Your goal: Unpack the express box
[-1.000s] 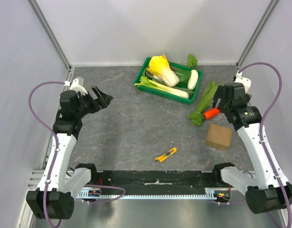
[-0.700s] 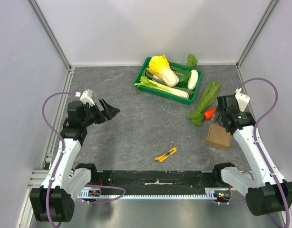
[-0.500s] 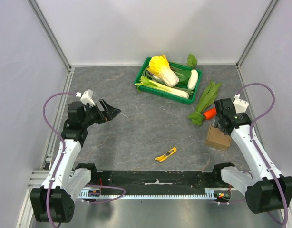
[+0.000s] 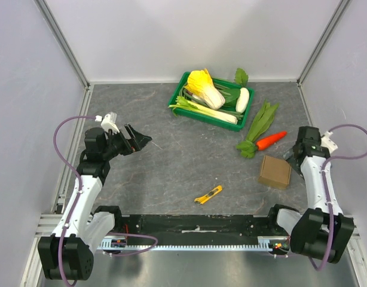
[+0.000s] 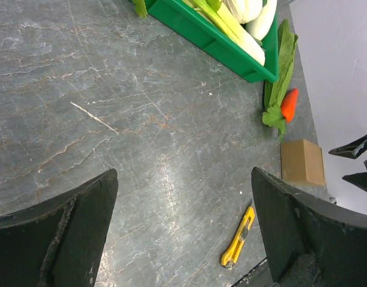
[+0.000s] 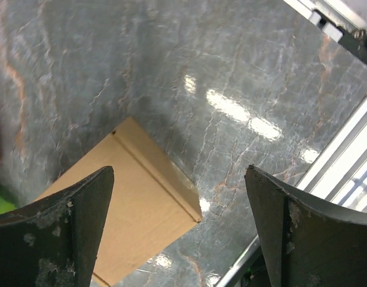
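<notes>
The express box [image 4: 275, 171] is a small brown cardboard box lying shut and flat on the table at the right. It also shows in the left wrist view [image 5: 302, 161] and the right wrist view [image 6: 124, 203]. My right gripper [image 4: 293, 160] is open and empty, just above the box's right edge. In its own view [image 6: 179, 174] one corner of the box lies between the spread fingers. My left gripper [image 4: 141, 139] is open and empty, held above the table far left of the box, and looks across the table [image 5: 183, 179].
A yellow utility knife [image 4: 208, 194] lies near the front edge, also in the left wrist view [image 5: 238, 237]. A green crate [image 4: 200, 116] of vegetables stands at the back. A carrot [image 4: 271, 140] and leafy greens [image 4: 258, 125] lie just behind the box.
My right arm has swung right and toward the near edge, from over the carrot to the box's right side. My left arm came forward early on and has since stayed still.
</notes>
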`<state>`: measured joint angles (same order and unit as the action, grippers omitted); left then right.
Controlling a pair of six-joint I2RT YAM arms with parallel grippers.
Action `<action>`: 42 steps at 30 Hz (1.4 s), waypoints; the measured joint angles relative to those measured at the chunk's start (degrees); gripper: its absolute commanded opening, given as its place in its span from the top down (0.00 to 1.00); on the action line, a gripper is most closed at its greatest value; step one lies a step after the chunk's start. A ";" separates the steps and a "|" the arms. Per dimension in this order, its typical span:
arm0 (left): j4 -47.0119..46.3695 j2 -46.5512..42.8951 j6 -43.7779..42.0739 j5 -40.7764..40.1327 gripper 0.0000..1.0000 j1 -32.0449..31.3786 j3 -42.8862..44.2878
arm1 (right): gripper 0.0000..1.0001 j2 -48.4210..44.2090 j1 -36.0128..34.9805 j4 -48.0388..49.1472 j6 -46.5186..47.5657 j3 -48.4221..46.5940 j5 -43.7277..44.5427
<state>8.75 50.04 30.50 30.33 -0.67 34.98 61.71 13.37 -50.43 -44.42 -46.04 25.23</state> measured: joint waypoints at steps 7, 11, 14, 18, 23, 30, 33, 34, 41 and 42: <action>0.00 0.04 0.00 -0.20 0.03 0.02 0.00 | 0.14 0.57 8.63 4.11 -1.55 3.82 -6.58; 0.02 0.11 0.00 -0.20 0.03 0.00 0.00 | 0.19 1.29 10.82 8.48 -2.60 6.27 -14.27; 0.02 0.33 0.00 -0.22 0.03 0.00 0.00 | 0.21 0.24 10.86 12.46 -4.17 8.83 -21.27; 0.02 0.57 0.02 -0.22 0.03 0.00 0.00 | 0.23 -1.07 10.29 14.60 -6.21 11.61 -30.01; 0.02 0.59 0.11 -0.22 0.03 0.00 0.00 | 0.23 -2.60 4.52 13.88 -8.66 13.03 -34.77; -0.39 0.68 0.79 -0.15 0.04 0.00 -0.02 | 0.24 -5.33 -10.29 13.90 -16.72 14.86 -36.46; -0.48 0.68 1.20 -0.09 0.04 0.00 -0.15 | 0.24 -5.46 -15.85 15.50 -20.68 15.30 -36.37; -0.55 0.70 1.31 -0.02 0.04 0.00 -0.24 | 0.24 -5.27 -18.18 16.59 -22.05 15.28 -36.04; -0.70 1.16 2.19 0.39 0.06 0.00 -0.68 | 0.24 4.94 -30.38 21.75 -26.16 11.23 -33.03; -0.70 1.27 2.34 0.48 0.06 0.00 -0.68 | 0.24 7.34 -32.46 22.40 -26.08 9.31 -32.15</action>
<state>8.05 51.31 32.84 30.81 -0.67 34.30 69.06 -19.09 -28.03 -70.50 -36.73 -6.92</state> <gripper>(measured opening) 0.943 0.761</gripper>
